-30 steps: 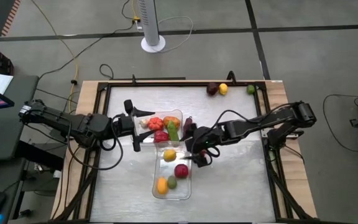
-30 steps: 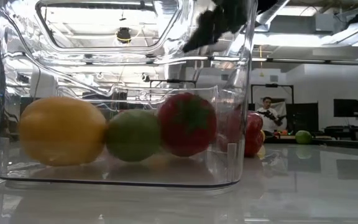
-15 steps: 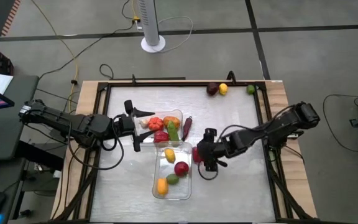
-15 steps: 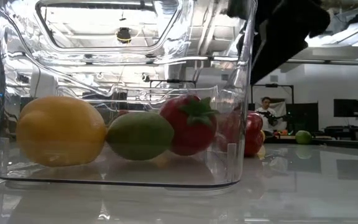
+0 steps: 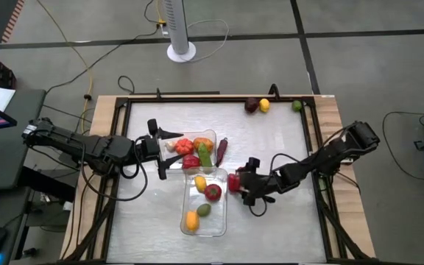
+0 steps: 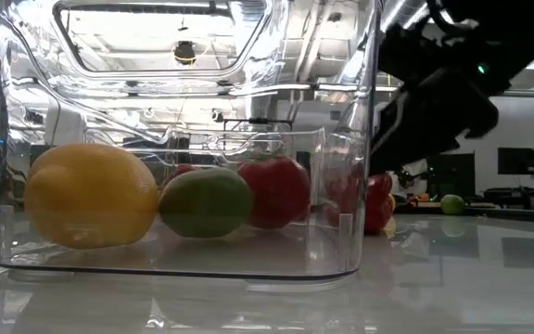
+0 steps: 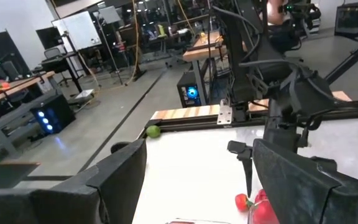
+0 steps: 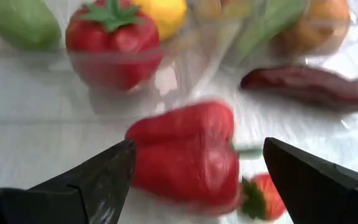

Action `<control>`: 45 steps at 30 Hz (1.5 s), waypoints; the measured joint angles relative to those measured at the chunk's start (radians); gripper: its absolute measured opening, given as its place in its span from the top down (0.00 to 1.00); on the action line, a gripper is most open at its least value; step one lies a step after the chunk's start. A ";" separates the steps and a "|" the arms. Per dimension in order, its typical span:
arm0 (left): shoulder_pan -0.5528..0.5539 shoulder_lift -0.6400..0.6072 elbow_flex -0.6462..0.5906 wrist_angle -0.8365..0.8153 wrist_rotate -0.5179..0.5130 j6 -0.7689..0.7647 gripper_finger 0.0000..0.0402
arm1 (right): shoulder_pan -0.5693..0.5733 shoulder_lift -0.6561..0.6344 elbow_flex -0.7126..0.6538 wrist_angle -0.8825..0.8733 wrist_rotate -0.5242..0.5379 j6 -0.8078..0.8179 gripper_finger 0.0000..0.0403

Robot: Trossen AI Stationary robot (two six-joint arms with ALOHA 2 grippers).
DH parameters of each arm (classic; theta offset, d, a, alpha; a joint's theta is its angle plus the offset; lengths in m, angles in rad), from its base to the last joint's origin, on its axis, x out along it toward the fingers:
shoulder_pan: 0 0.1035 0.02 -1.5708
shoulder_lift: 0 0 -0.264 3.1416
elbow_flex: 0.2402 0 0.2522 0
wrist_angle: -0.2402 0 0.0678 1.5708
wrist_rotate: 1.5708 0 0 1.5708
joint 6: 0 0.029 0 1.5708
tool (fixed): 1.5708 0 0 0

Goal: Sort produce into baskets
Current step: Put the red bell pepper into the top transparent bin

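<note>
Two clear baskets stand end to end mid-table. The far basket (image 5: 210, 138) holds red, orange, green and whitish produce. The near basket (image 5: 221, 221) holds a yellow piece (image 6: 91, 195), a green one (image 6: 207, 199), a red tomato (image 5: 212, 192) and an orange piece (image 5: 191, 218). A red pepper (image 8: 188, 155) lies on the table right of the near basket, a strawberry (image 8: 263, 196) beside it. My right gripper (image 5: 243, 185) is open, tipped down, one finger on either side of the pepper and clear of it. My left gripper (image 5: 159, 151) waits open and level, left of the far basket.
A dark maroon piece (image 5: 221, 149) lies on the table right of the far basket. A maroon piece (image 5: 251, 105), a yellow one (image 5: 264, 104) and a green one (image 5: 297, 105) sit by the far right corner. A raised black frame (image 5: 316, 147) borders the table.
My right gripper has gone down and toward the table's right and near edge, from above the near basket's right wall to the red pepper, rolling its wrist and staying open. In the near basket the tomato has rolled toward the far end; the green piece has shifted too.
</note>
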 joint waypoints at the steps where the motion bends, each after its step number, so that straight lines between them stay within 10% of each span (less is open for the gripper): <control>1: 0.000 0.000 0.000 -0.002 0.000 0.000 0.30 | 0.000 0.000 -0.012 0.005 -0.001 0.009 0.06; 35: 0.000 0.000 0.000 -0.027 -0.001 -0.006 0.30 | -0.062 -0.007 -0.063 0.056 -0.044 -0.016 0.30; 45: 0.000 0.000 0.000 -0.027 -0.001 -0.004 0.30 | -0.062 -0.083 0.050 -0.237 0.034 -0.027 0.30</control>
